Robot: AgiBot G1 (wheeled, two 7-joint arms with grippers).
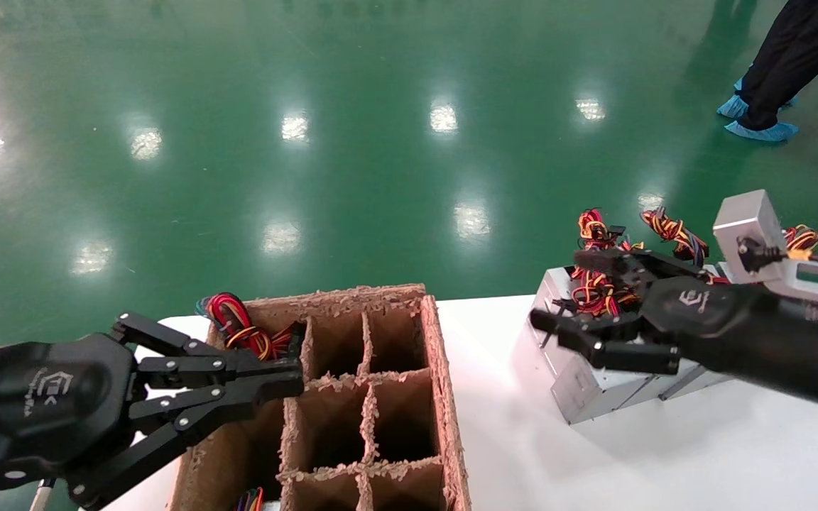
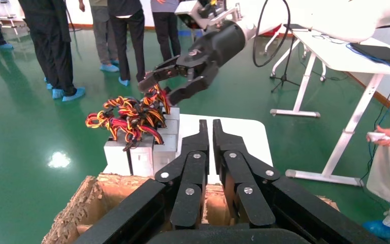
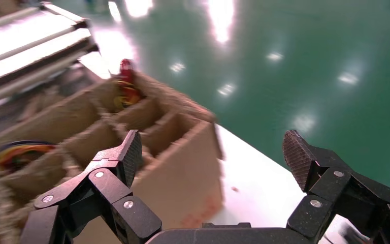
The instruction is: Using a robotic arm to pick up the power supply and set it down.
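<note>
Several silver-grey power supply boxes (image 1: 597, 387) stand in a row at the right of the white table (image 1: 664, 454), with red, yellow and black wire bunches (image 1: 593, 291) on top. They also show in the left wrist view as boxes (image 2: 142, 152) with wires (image 2: 129, 117). My right gripper (image 1: 579, 305) hangs open just above those wires, holding nothing; it appears far off in the left wrist view (image 2: 160, 86). In its own view the right gripper (image 3: 213, 152) is spread wide and faces the carton. My left gripper (image 1: 294, 377) is shut and empty over the carton's left cells; its fingers (image 2: 203, 132) lie together.
A brown cardboard carton (image 1: 444, 397) with dividers sits mid-table, and a wire bunch (image 1: 242, 330) pokes out of its far-left cell. More wires (image 1: 253, 500) show at its near edge. A person's legs (image 1: 771, 78) stand on the green floor at far right. Other people (image 2: 56, 46) and white tables (image 2: 335, 56) stand beyond.
</note>
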